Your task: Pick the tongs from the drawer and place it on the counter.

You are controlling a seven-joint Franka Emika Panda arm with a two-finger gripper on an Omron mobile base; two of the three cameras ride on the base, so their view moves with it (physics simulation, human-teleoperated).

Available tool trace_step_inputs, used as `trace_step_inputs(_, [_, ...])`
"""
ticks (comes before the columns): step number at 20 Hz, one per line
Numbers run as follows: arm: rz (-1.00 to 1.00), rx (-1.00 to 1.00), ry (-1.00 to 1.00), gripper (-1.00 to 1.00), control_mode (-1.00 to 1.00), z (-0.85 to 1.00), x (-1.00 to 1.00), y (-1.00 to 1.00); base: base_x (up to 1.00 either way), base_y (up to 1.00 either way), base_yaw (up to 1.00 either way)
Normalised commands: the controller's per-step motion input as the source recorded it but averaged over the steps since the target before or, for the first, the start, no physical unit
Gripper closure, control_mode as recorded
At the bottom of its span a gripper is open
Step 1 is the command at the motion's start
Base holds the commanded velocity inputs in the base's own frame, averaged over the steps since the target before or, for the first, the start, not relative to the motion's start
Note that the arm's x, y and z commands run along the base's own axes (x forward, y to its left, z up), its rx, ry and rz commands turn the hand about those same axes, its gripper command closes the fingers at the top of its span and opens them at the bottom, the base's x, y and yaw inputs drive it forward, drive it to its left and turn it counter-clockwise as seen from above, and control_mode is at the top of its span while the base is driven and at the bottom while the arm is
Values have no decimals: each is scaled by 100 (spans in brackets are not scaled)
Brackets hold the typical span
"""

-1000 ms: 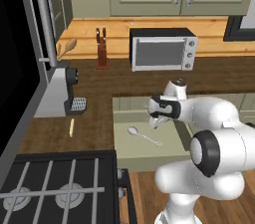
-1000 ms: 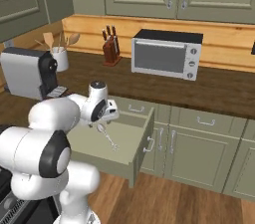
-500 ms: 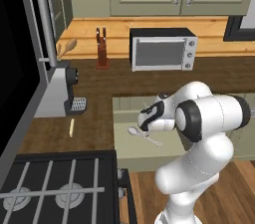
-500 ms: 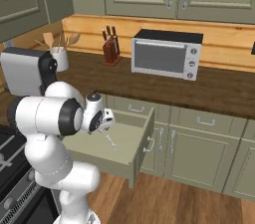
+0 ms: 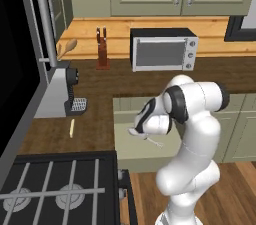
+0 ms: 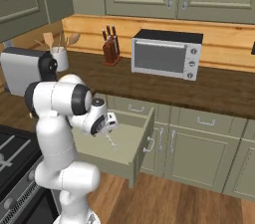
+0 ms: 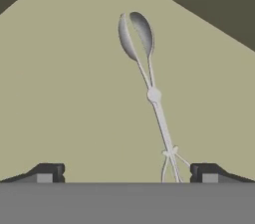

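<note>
Desk (image 6: 219,91) of dark brown wood runs along the back wall, carrying a toaster oven (image 6: 167,53), a knife block (image 6: 110,47) and a coffee machine (image 5: 59,94) toward its left end. Below its front edge the drawer (image 6: 141,141) stands pulled out, a wide shallow sage-green box whose pale floor is bare but for one utensil. The white arm bends down over the drawer's open top, with the claw (image 7: 127,173) hanging just above the drawer floor, near the middle of the box.

The tongs (image 7: 149,88) lie flat on that floor, well inside the drawer walls. In the hand view their spoon-like ends point away from the camera and the looped handle end lies close to the right fingertip (image 7: 204,172); the slim arms run slightly aslant between the two tips, nearer the right one. The claw's jaws stand spread as wide as they go and grip nothing; the tongs look untouched, though the handle end sits at the edge of the picture and contact there is hard to rule out.

Judged from this, the step in hand is the reach before the grasp. The next move calls for a small shift to centre the thin shaft between the fingertips, a short descent to the drawer floor, then a close on the shaft before lifting clear of the walls toward the desk.
</note>
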Motion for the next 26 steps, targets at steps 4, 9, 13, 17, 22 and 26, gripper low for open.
trace_step_inputs(4, [0, 0, 0, -100, -100, -46, 47, -2, 0, 0, 0])
trace_step_inputs(9, [1, 0, 0, -100, -100, -46, 51, -8, 0, 0, 0])
trace_step_inputs(13, [1, 0, 0, -100, -100, -48, 34, -12, 0, 0, 0])
trace_step_inputs(17, [0, 0, -1, -100, -100, -51, 17, -1, 0, 0, 0])
trace_step_inputs(22, [0, 0, 0, 100, -100, -76, 4, 7, 0, 0, 0])
trace_step_inputs(26, [2, 0, -1, 100, -100, -82, 0, 9, 0, 0, 0])
